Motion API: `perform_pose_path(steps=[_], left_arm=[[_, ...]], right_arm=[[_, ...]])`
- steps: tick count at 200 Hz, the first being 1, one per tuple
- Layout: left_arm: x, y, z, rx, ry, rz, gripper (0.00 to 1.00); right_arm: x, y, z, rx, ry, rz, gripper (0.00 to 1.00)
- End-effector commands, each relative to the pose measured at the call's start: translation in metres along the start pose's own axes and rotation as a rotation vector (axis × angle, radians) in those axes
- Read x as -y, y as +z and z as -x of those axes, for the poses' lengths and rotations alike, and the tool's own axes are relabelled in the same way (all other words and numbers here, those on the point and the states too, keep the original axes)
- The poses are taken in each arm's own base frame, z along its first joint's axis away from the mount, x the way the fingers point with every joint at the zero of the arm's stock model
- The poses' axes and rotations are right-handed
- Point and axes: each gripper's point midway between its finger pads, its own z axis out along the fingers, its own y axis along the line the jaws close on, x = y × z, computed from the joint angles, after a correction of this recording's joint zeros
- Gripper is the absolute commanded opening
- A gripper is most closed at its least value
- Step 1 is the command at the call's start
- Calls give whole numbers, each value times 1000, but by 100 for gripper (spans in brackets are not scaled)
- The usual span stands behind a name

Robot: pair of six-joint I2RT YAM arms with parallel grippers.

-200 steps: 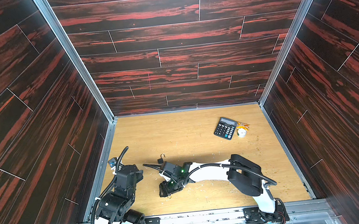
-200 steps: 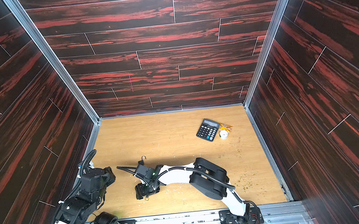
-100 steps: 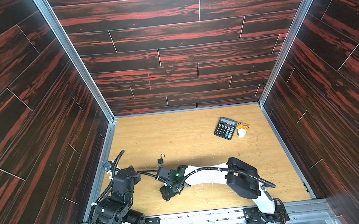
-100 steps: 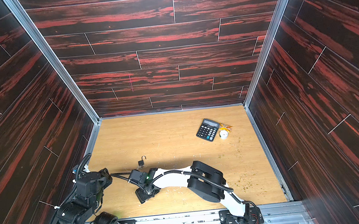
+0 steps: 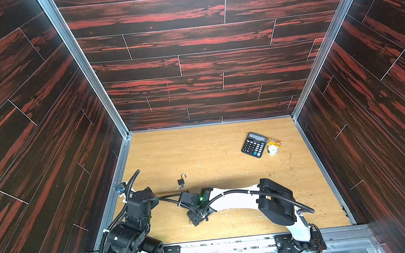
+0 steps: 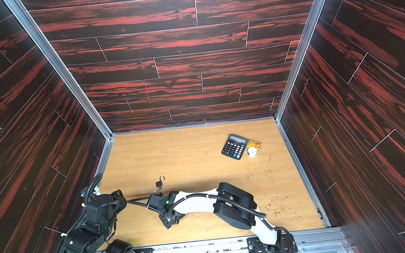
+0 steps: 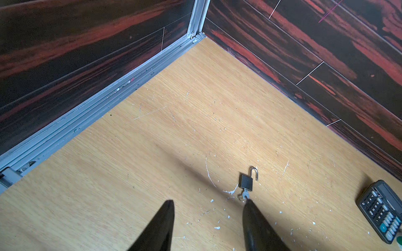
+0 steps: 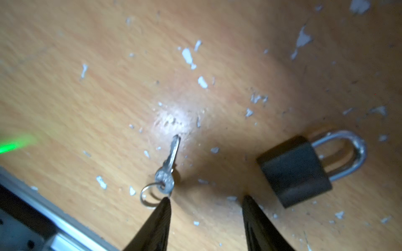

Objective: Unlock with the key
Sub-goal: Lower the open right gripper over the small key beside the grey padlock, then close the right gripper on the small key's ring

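A small black padlock [image 8: 293, 171] lies on the wooden floor with both shackle legs meeting its body. A loose silver key [image 8: 168, 171] on a ring lies beside it. My right gripper [image 8: 206, 197] hovers open between them, one fingertip [image 8: 166, 198] at the key's head. In both top views this gripper [image 5: 196, 219] [image 6: 169, 222] points down near the front edge and hides them. Farther back lies a second black padlock [image 5: 181, 181] [image 7: 247, 182], its shackle swung open and a key [image 7: 244, 195] in its base. My left gripper [image 7: 209, 202] is open and empty high above the table, off to the left of it.
A black calculator [image 5: 254, 144] [image 7: 380, 209], a white tape roll [image 5: 272, 149] and an orange wrapper [image 5: 273, 140] lie at the back right. Dark wood-pattern walls [image 5: 46, 147] close three sides. A metal rail [image 5: 233, 243] runs along the front. The right arm [image 5: 274, 201] lies across the front floor.
The right wrist has shifted a little right and sunk lower near the front edge, and its jaws have narrowed somewhat. The left arm has drawn back slightly. The open padlock has not moved.
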Motion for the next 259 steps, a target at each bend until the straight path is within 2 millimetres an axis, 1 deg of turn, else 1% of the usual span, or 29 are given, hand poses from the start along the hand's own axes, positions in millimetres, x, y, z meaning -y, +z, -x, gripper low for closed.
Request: perform_pose_path(steps=[1,43,59,104,132,152,193,222,245,259], left_arm=[[-6,-5,4,15,-26,14,53],[-11,-12,6,26,-46,10,53],[-12,-14,7,30,-56,7,53],[-17,-18,7,42,-70,5,53],[-17,-18,5,35,-66,8,53],[-17,-16,3,31,-64,8,53],[-12,-10,-2,8,-64,3,53],[-10,-5,-4,5,-66,1,53],[-9,-1,-7,-6,-67,5,53],[-8,0,-10,-15,-73,1,53]], right_arm=[[-15,-16,3,18,-45,3,56],[-28,-9,5,16,-74,-7,56],[-31,-3,5,2,-84,-19,56],[-29,8,7,-3,-95,-68,55],[-21,16,4,-19,-97,-119,52],[-17,16,3,-18,-98,-141,49],[-5,14,2,-9,-105,-188,48],[1,5,0,-1,-109,-196,45],[-6,-3,1,10,-122,-154,42],[-14,0,0,10,-132,-111,41]])
